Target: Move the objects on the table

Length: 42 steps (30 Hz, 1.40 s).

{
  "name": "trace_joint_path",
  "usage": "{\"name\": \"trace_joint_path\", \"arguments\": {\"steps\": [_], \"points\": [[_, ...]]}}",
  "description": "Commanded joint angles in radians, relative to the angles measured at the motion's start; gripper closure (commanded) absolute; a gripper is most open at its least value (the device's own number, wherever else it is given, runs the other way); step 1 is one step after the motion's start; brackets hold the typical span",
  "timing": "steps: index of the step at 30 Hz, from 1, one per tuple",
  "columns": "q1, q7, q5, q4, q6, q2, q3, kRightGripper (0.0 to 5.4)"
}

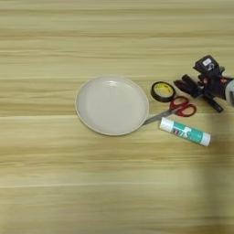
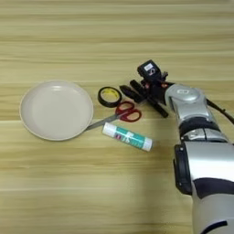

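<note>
Reaching in from the right, my right gripper [image 2: 131,91] of two black fingers hovers just right of a small black roll of tape with a yellow core [image 2: 109,96]. Its fingers are wide open with nothing between them. My silver forearm [image 2: 201,151] runs down to the bottom right corner. Red-handled scissors [image 2: 119,114] lie just below the tape, their blade tips touching the rim of a round cream plate [image 2: 56,110] to the left. A white glue stick with a teal-green label [image 2: 127,136] lies flat and slanted on the light wood-grain table [image 2: 91,192], just below the scissors and apart from my fingers.
</note>
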Motion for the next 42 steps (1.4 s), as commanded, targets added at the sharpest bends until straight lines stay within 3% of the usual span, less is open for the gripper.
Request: {"name": "trace_joint_path", "arguments": {"steps": [1, 5, 14, 22, 26, 29, 34, 40, 42], "points": [[-0.092, 0.061, 0.085, -0.114, -0.043, -0.016, -0.044, 0.44], [-0.065, 0.150, 0.154, -0.214, -0.059, 0.005, -0.064, 0.07], [0.075, 0.300, 0.322, -0.561, -0.058, 0.086, -0.074, 0.07], [0.116, 0.300, 0.380, -0.695, -0.033, 0.148, -0.059, 0.07], [0.117, 0.238, 0.426, -0.770, -0.021, 0.201, -0.083, 0.07], [0.115, 0.166, 0.409, -0.788, -0.067, 0.233, -0.086, 0.07], [0.143, 0.128, 0.369, -0.852, -0.047, 0.224, -0.049, 0.07], [0.145, 0.071, 0.283, -0.827, 0.023, 0.209, 0.003, 0.07], [0.166, 0.100, 0.282, -0.842, 0.032, 0.209, 0.024, 0.07]]}}
